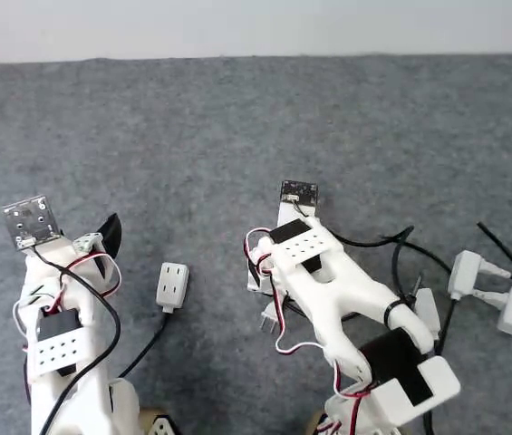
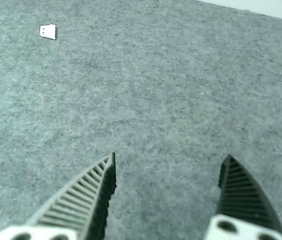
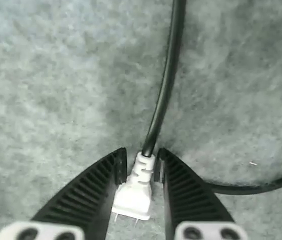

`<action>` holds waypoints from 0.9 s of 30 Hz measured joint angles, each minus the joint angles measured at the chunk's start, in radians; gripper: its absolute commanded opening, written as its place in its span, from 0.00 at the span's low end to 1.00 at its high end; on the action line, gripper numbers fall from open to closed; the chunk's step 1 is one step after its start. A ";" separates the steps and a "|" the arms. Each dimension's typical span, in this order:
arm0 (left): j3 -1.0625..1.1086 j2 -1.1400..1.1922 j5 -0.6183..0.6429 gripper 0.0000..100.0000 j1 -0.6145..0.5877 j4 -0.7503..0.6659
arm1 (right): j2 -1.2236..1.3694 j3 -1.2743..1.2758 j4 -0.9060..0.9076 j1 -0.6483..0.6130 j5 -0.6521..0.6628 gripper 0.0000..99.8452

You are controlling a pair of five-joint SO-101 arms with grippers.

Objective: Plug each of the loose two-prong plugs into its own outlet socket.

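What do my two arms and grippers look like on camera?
The left arm and right arm are white plastic shells with black motor blocks, looped red, white and black wires, and a hole-dotted white plate. The left gripper and right gripper have tapered, ribbed dark fingers on white bases with screw holes.

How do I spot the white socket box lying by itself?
On the grey carpeted table, look between the white left arm and the white right arm. Nearer the left one lies a small white rectangular socket block trailing a black cord. Unlike the white pieces bunched at the right edge, it lies alone, slots facing up.
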 measured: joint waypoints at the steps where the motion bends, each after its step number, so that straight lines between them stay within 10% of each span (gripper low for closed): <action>1: 0.000 0.000 0.000 0.31 0.000 0.000 | 0.000 0.000 0.000 0.002 0.000 0.09; 27: -0.037 0.058 0.000 0.31 0.055 0.086 | -0.144 0.000 0.087 -0.017 0.221 0.01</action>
